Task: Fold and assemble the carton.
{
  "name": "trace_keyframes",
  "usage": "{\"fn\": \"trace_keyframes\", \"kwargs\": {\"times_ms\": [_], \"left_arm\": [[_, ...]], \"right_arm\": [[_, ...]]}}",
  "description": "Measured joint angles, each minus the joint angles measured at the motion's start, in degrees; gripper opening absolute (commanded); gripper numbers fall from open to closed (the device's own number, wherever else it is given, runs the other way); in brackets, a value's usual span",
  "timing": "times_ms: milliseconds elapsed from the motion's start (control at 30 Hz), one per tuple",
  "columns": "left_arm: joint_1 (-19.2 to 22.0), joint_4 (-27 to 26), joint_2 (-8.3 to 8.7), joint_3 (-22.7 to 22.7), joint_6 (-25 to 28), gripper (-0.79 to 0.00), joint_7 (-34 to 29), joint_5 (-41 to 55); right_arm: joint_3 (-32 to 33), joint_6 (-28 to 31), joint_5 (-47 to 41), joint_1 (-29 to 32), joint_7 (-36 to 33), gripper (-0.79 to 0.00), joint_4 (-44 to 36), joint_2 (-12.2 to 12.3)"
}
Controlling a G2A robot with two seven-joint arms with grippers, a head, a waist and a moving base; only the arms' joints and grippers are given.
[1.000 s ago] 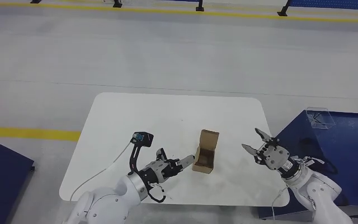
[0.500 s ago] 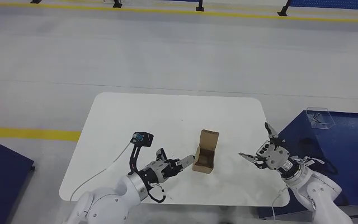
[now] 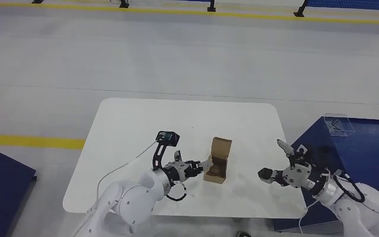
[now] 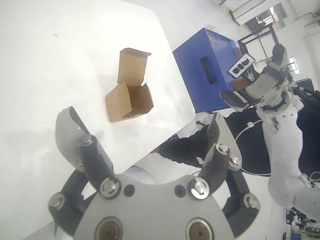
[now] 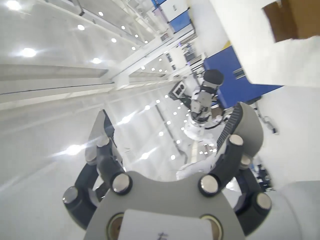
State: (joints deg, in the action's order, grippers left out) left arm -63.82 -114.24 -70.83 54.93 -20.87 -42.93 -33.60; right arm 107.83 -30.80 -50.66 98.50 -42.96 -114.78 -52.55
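A small brown carton (image 3: pixel 217 160) stands on the white table (image 3: pixel 177 118), its top open and one lid flap raised on the far side. In the left wrist view the carton (image 4: pixel 130 96) shows a dark, hollow inside. My left gripper (image 3: pixel 192 161) is just left of it, open with nothing between its fingers (image 4: pixel 72 118). My right gripper (image 3: pixel 273 160) hovers by the table's right front corner, apart from the carton, open and holding nothing. The right wrist view shows that gripper (image 5: pixel 171 119) open, with the carton (image 5: pixel 285 21) at the frame's edge.
A blue box (image 3: pixel 331 142) stands off the table's right side, with a clear plastic container (image 3: pixel 339 123) on top. A thin cable (image 3: pixel 118 172) trails from the left arm over the table's front left. Bare tabletop lies behind and left of the carton.
The left arm has shifted right and twisted at the wrist, its gripper now closer beside the carton. The right gripper has rotated and dropped toward the table's front right corner. The carton stayed put.
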Motion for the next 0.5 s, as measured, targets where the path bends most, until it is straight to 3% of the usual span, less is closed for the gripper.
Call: {"fn": "trace_keyframes", "kwargs": {"times_ms": [133,333,500], "left_arm": [[5.45,4.78,-1.36,-5.17,-2.14,0.0,-2.05,-1.57],[13.37,13.73,-3.8,-12.76,-8.08,0.0,-2.55,-8.25],[18.52,21.72,-5.81,-17.01,-13.31,0.0,-5.09,-12.75]], "right_arm": [[0.5,1.9,9.66,2.66,-0.58,0.0,-1.03,0.38],[1.47,2.9,12.03,1.6,8.04,0.0,1.49,0.2],[1.56,3.42,12.57,1.58,7.29,0.0,1.52,0.19]]}}
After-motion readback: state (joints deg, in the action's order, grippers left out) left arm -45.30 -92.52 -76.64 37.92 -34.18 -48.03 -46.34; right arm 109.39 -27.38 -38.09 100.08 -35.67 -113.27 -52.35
